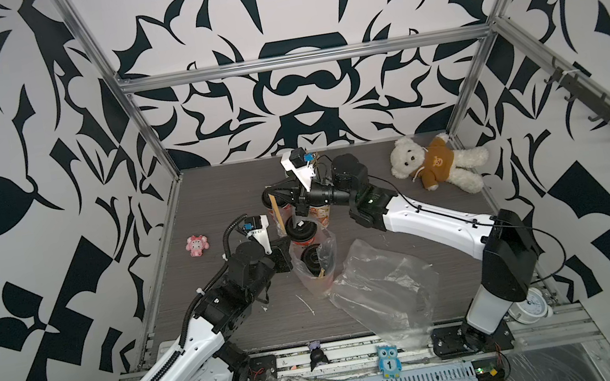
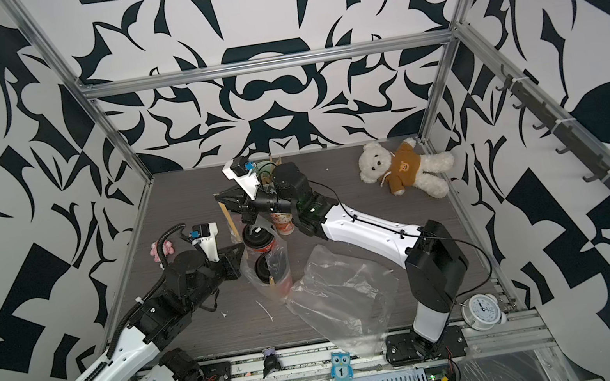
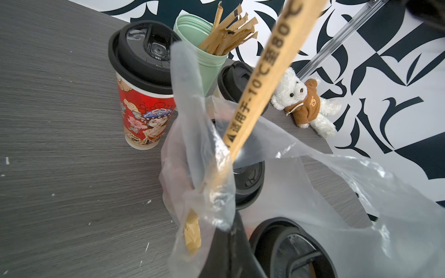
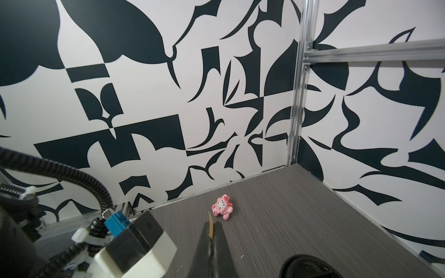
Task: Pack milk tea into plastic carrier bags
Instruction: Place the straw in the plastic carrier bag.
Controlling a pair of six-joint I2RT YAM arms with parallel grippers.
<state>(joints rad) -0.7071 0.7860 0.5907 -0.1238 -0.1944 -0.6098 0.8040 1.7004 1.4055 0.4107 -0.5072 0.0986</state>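
Clear, crinkly plastic makes up the standing bag (image 1: pixel 331 255), a thin carrier bag with handle loops, open at the top. Inside it sits a tall red paper milk tea cup with a black dome lid (image 1: pixel 311 259). A second lidded red cup (image 1: pixel 301 228) is right behind that one. Its lid shows through the plastic in the left wrist view, but I cannot tell if it is inside. The left claw (image 1: pixel 288 257) is pinched tight on the standing bag's edge. The right claw (image 4: pixel 212 228) is up above the standing bag, squeezed tight on a long brown paper stick with black print (image 3: pixel 265 79). The stick's low end shows through the bag's plastic by a handle loop. Behind the standing bag a red cup with a cartoon lady (image 3: pixel 147 113) and a black lid stands upright, and a cream cup (image 3: pixel 233 77) with a black lid stands near it. Close by them is a mint-green cup (image 3: pixel 209 62) full of brown paper sticks. A second clear plastic bag (image 1: pixel 384 290) lies flat and wrinkled just beside the standing bag. The table (image 1: pixel 214 197) is grey with a wood grain and small white specks. Far behind the standing bag lies a white teddy bear (image 1: pixel 436 163) in a brown hoodie, and off to the other side sits a small pink toy (image 1: pixel 197 245). Black-and-white swirly walls (image 1: pixel 300 89) and a silver metal frame (image 1: pixel 300 59) stand all around.
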